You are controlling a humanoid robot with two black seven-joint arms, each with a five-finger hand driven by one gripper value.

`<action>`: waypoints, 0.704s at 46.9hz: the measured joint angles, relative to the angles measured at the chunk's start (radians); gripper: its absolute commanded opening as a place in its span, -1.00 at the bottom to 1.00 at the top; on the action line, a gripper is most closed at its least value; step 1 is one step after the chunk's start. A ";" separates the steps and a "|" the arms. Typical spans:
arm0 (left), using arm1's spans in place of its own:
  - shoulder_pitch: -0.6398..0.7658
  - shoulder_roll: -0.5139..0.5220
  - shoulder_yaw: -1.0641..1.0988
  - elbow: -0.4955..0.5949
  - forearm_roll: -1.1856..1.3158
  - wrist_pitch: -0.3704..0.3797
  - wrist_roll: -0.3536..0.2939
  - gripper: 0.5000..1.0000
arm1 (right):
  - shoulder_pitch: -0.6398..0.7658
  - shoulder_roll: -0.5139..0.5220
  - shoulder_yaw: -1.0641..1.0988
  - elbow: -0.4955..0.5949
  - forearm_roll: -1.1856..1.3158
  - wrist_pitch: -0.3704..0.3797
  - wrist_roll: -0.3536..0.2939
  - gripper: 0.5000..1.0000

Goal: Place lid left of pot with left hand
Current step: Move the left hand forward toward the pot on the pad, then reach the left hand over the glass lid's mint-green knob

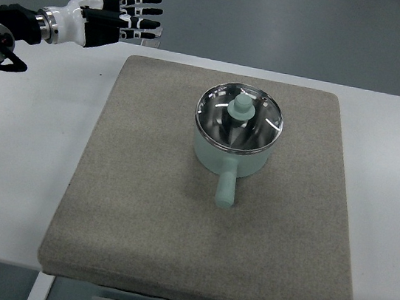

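Note:
A pale green pot (pixel 223 155) with a straight handle pointing toward me stands on a grey-brown mat (pixel 139 209), a bit right of the mat's middle. Its glass lid (pixel 239 118) with a metal rim and a pale green knob sits on the pot. My left hand (pixel 133 18), black and white, hovers at the far left above the table's back edge, well away from the pot. Its fingers are stretched out flat and hold nothing.
The mat lies on a white table (pixel 12 161). The mat's surface left of the pot is bare. The table's far edge runs just behind the mat, with grey floor beyond.

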 measured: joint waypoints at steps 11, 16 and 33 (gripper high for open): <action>-0.071 0.000 0.012 -0.018 0.373 -0.002 -0.076 0.98 | 0.000 0.000 0.000 0.000 0.000 0.000 0.000 0.69; -0.105 0.000 0.012 -0.048 0.528 -0.002 -0.081 0.98 | 0.000 0.000 0.000 0.000 0.000 0.000 0.000 0.69; -0.203 -0.006 0.070 -0.216 0.838 -0.002 -0.081 0.98 | -0.001 0.000 0.000 0.000 0.000 0.000 0.000 0.69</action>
